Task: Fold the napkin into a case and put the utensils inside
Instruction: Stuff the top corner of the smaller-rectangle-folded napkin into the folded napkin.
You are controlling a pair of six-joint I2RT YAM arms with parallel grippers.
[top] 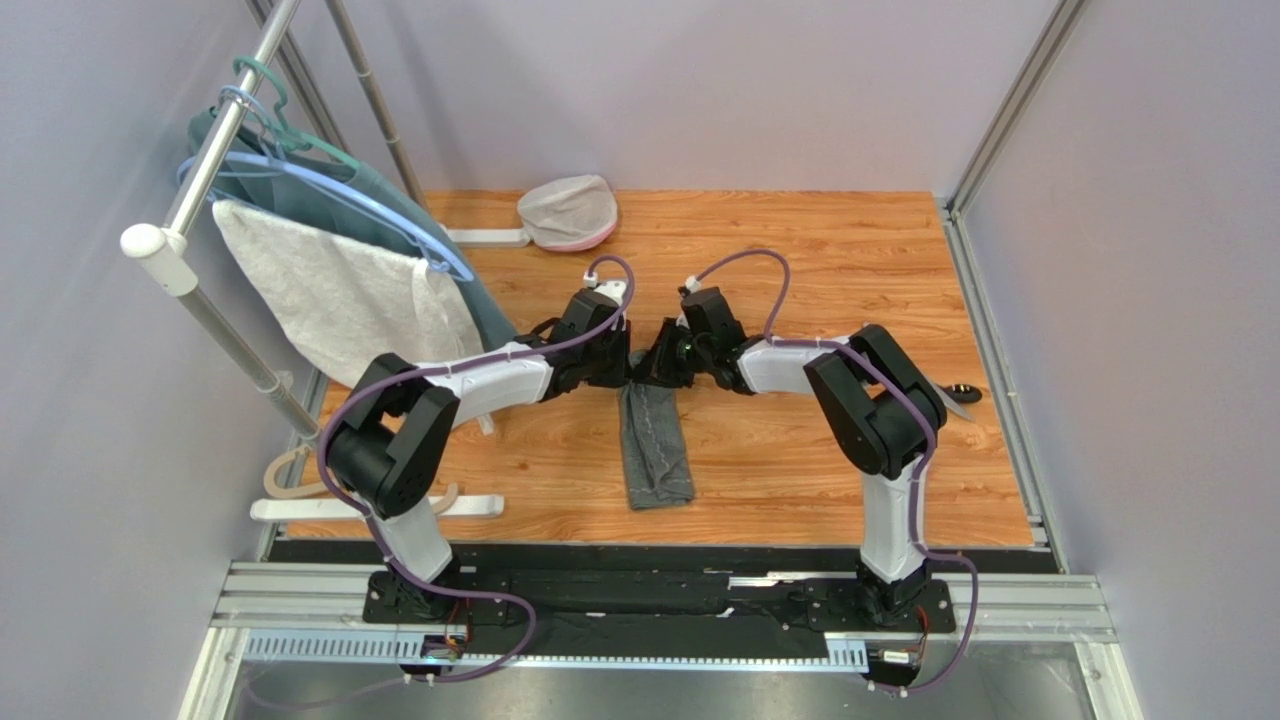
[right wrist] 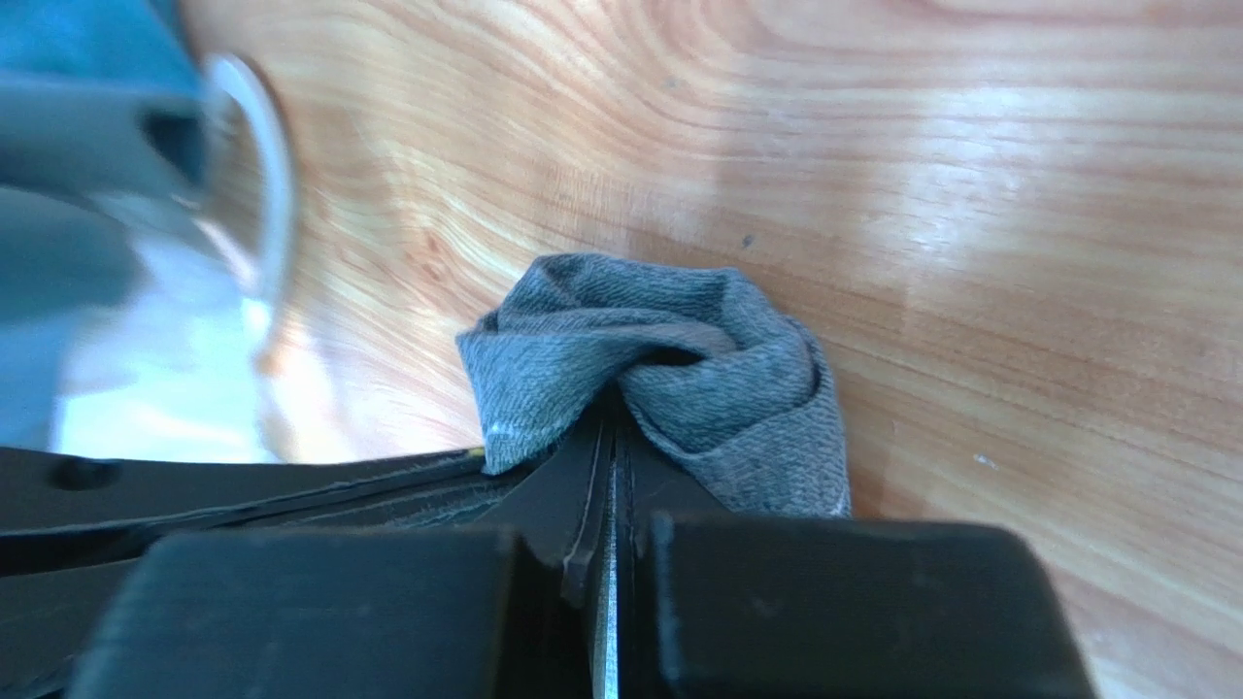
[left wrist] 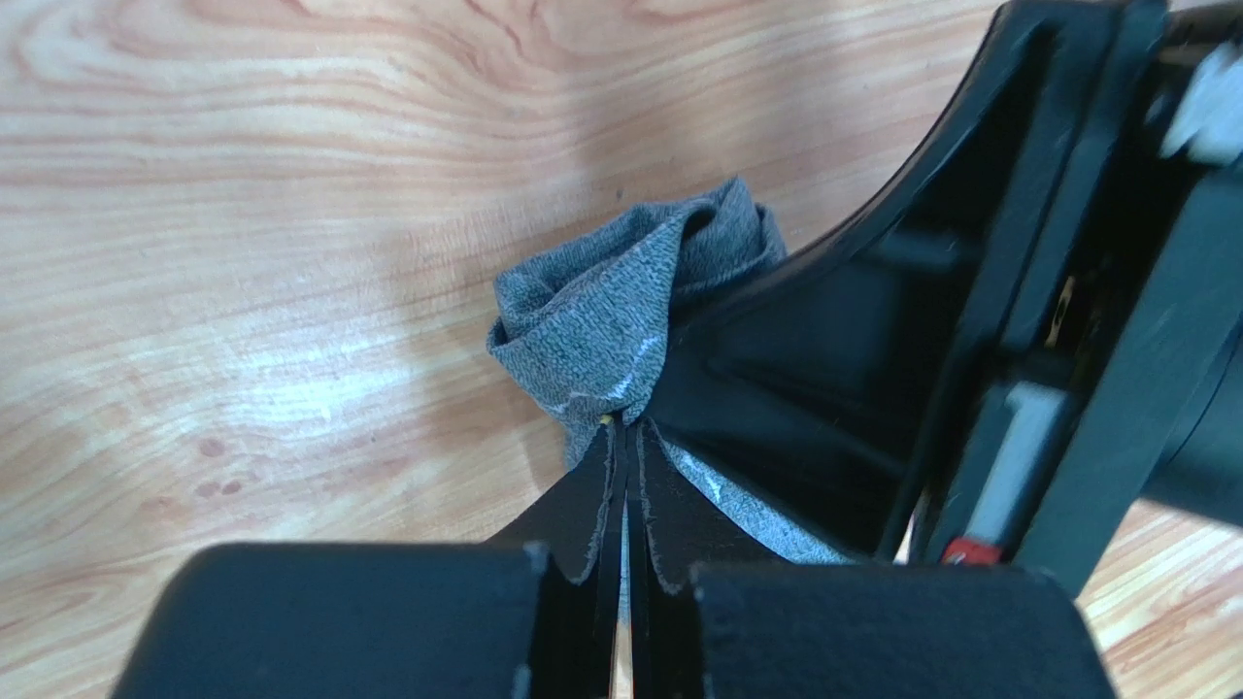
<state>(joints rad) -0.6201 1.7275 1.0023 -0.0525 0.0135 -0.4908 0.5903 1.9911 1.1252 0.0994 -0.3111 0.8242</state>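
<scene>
The dark grey napkin point(top: 655, 447) lies on the wooden table as a narrow folded strip running towards the arms. Its far end is bunched up between the two grippers. My left gripper point(top: 622, 366) is shut on that bunch from the left. In the left wrist view its tips point(left wrist: 625, 427) pinch the crumpled napkin point(left wrist: 620, 313). My right gripper point(top: 664, 365) is shut on the same end from the right, its tips point(right wrist: 610, 425) closed on the napkin point(right wrist: 686, 364). A small black utensil point(top: 962, 395) lies by the right arm's elbow.
A white towel point(top: 338, 293) and a teal garment point(top: 458, 263) hang on a rack at the left. A pale mesh bowl point(top: 568, 210) sits at the table's far edge. The rack's white foot point(top: 376, 507) lies at the near left. The two grippers almost touch each other.
</scene>
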